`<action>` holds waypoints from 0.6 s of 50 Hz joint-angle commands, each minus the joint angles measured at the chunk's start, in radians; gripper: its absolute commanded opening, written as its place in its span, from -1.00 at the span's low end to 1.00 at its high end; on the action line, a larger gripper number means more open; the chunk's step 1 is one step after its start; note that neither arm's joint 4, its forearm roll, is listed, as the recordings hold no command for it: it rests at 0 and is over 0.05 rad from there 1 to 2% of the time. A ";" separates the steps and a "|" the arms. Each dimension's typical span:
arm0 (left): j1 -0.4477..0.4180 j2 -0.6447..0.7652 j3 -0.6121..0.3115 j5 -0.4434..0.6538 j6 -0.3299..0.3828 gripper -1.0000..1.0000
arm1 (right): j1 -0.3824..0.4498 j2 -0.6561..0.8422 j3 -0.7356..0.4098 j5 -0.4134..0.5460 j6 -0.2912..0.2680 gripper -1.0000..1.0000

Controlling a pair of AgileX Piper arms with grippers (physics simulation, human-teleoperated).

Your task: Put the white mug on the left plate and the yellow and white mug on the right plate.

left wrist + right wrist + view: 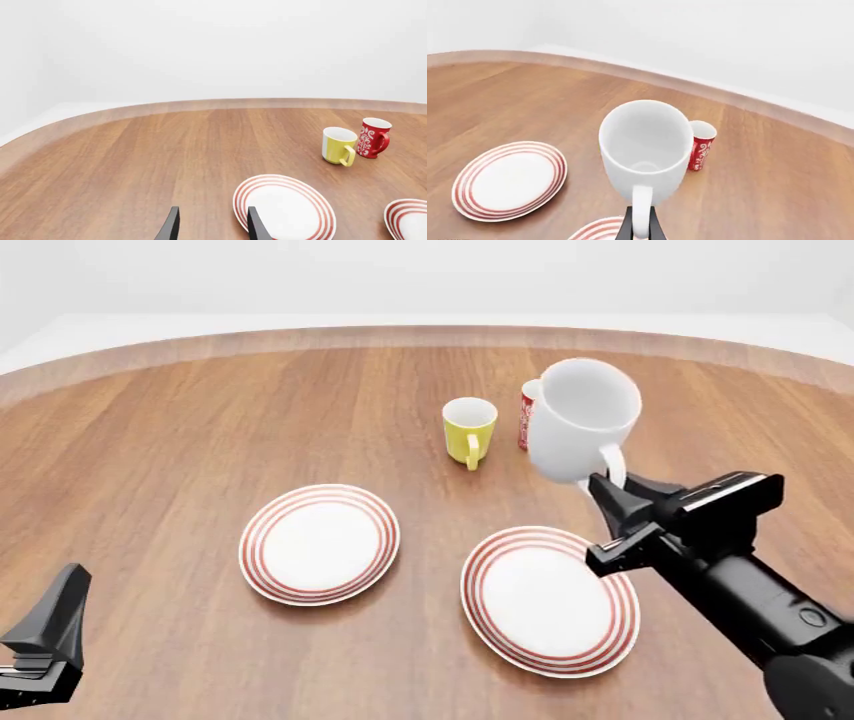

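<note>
— Where is the white mug (582,420)?

— In the air, held by its handle. The right gripper (609,490) has its fingers pinched tight on the loop, and the mug hangs above the table (174,420), over the far edge of the right plate (549,598). In the right wrist view the mug's mouth faces the camera, and the red cup (701,145) stands just behind it.

— And the yellow mug (469,430)?

— Upright on the wood, beyond both plates, with the red cup just to its right, close but apart.

— What about the left side?

— The left gripper (212,225) holds nothing; its fingers stand apart, low at the near left. The left plate (320,543) lies bare, near the right one, not touching.
</note>
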 commanded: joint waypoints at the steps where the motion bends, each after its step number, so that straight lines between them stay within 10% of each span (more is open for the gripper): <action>1: 0.000 0.000 0.000 0.000 0.000 1.00 | 0.089 -0.010 -0.069 0.062 0.001 -1.00; 30: 0.000 0.000 0.000 0.000 0.000 1.00 | 0.244 0.254 -0.205 -0.059 -0.034 -1.00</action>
